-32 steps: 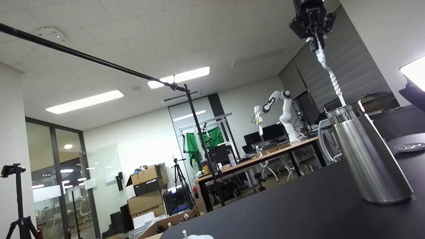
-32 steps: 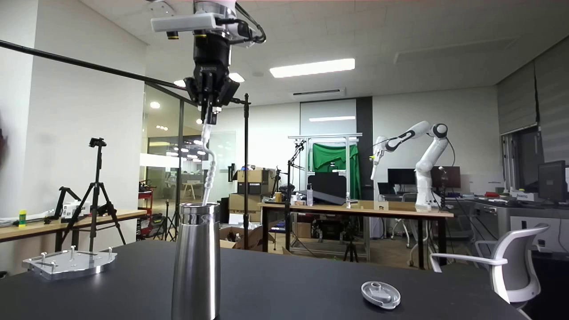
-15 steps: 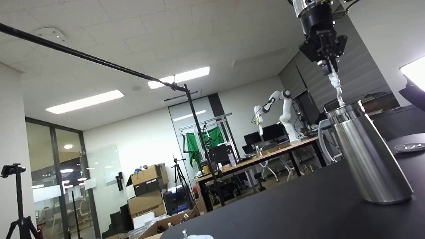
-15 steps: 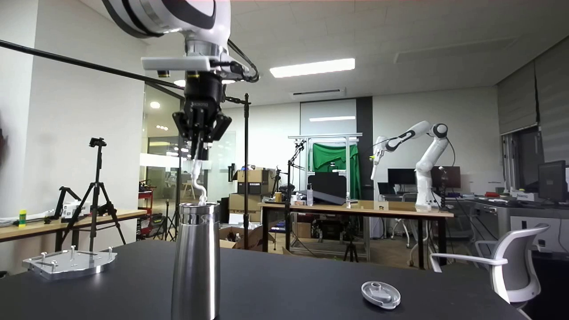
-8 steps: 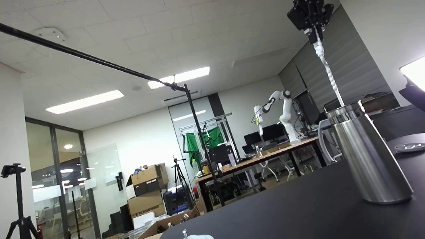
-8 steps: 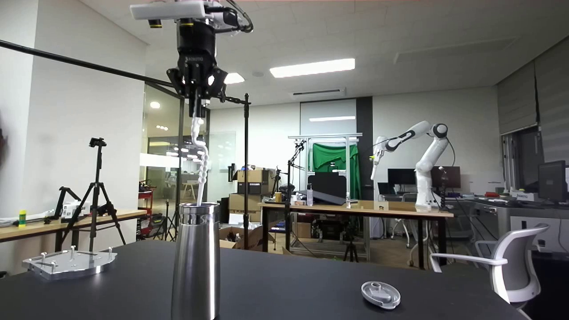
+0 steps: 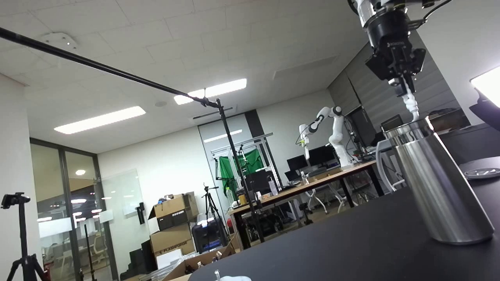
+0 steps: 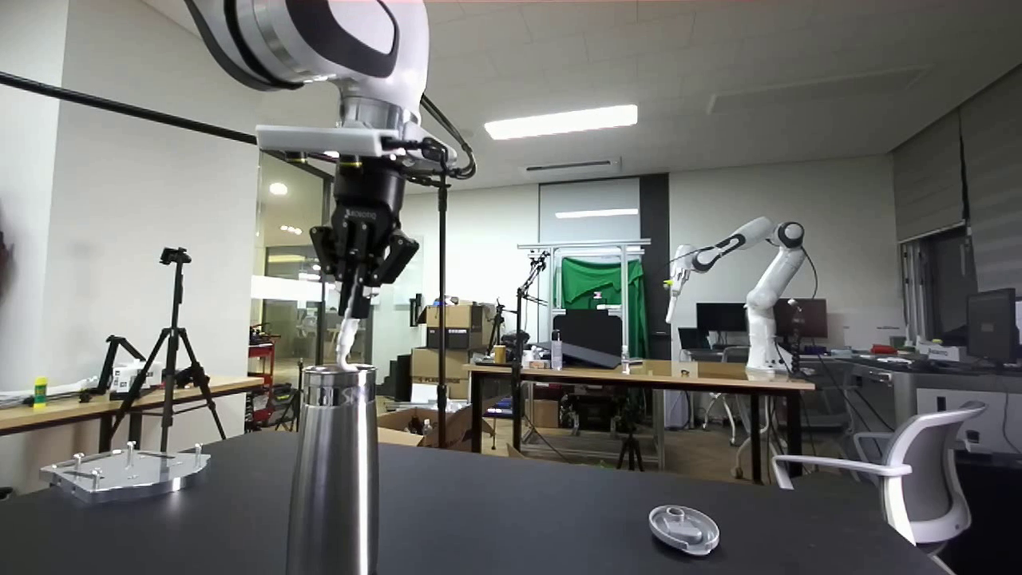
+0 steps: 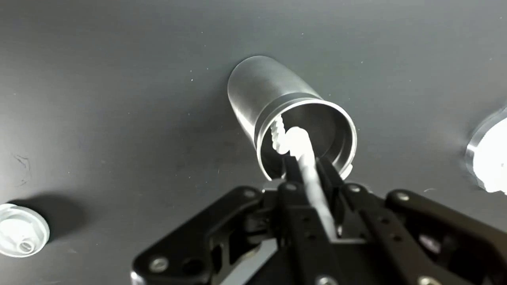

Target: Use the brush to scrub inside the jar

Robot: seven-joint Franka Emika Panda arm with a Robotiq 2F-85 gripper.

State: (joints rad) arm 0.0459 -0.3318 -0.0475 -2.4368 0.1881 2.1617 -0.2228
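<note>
Brush [image 9: 300, 141] partway inside jar [image 7: 441, 187], pinched in end effector [image 9: 307, 161]
Stroke up and down within jar, pressing lightly to avoid tipping.

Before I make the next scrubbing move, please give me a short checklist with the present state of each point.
1. Gripper shut on the brush: ok, the wrist view shows it clamped.
2. Brush inside the jar: ok, it enters through the open mouth.
3. Jar standing upright on the table: ok.
4. Gripper clear of the jar: ok, both exterior views show a gap.
5. Brush straight: not ok, the wrist view shows a bend.
6. Brush tip against the inner wall: cannot tell, it is hidden.
</note>
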